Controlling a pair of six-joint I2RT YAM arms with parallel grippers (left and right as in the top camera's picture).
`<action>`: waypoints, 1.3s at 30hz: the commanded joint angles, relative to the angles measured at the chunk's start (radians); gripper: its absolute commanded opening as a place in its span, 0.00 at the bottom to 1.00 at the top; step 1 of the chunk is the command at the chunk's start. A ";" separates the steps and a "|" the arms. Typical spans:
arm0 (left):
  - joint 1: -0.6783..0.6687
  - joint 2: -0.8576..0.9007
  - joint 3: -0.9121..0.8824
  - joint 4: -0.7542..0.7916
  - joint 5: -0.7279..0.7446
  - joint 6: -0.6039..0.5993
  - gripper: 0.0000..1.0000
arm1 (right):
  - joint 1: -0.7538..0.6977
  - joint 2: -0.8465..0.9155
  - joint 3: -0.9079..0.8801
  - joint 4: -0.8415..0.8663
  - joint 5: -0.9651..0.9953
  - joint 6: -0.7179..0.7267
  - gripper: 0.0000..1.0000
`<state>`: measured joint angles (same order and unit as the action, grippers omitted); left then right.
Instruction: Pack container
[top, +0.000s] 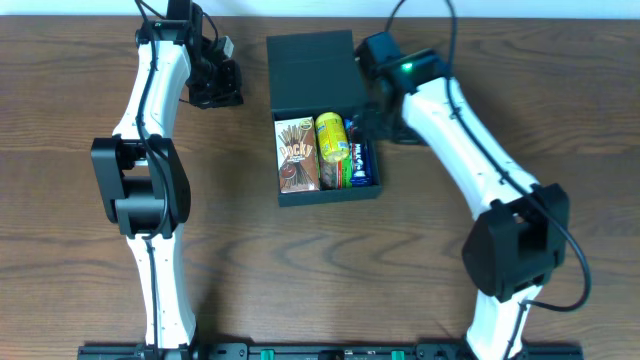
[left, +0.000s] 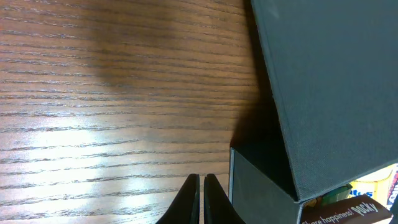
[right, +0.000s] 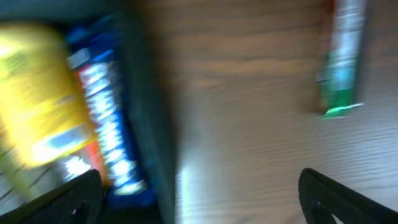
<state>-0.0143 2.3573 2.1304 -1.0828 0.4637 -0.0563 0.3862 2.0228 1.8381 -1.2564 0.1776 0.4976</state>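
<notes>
Two claws are showing; how is each standing? — Student

Right claw (right: 199, 186) is gaping wide and carrying nothing. It is hanging over the right wall of the box (top: 330, 193), just beside the blue packet (right: 106, 118) and yellow packet (right: 37, 99), though its wrist view is blurring. Left claw (left: 200, 186) is sitting pinched shut and empty over bare table (left: 93, 93), by the box's far left corner. — Tutor

Which step is running? — Student

Filling is, by the layout, nearing its end. The box is lying mid-table, holding Pocky (top: 297, 155) and the packets side by side, with little floor showing. Outside, a blurred green strip (right: 339, 62), seemingly one more packet, is lying well right of the wall. The next move is probably calling for a reach to it, a grip across its narrow width, and a drop into whatever gap is remaining; failing that, folding the lid (top: 310, 65). — Tutor

Where is room opening? — Student

Starting at the near wall, bare table is spreading left and right. The right arm is crossing the right rim, so any lift is needing height first. Farthest off, the lid is hanging back behind the far edge, with the left claw close by its left side. — Tutor
</notes>
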 joint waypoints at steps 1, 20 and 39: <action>0.001 0.003 0.004 -0.001 -0.003 -0.011 0.06 | -0.091 0.022 0.012 0.009 0.099 -0.064 0.99; 0.001 0.003 0.004 0.001 -0.003 -0.011 0.06 | -0.364 0.026 -0.325 0.284 -0.085 -0.347 0.86; 0.001 0.003 0.004 0.008 -0.003 -0.011 0.06 | -0.406 0.026 -0.451 0.435 -0.194 -0.383 0.38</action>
<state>-0.0143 2.3573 2.1304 -1.0733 0.4637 -0.0563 -0.0147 2.0468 1.3930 -0.8265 -0.0044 0.1184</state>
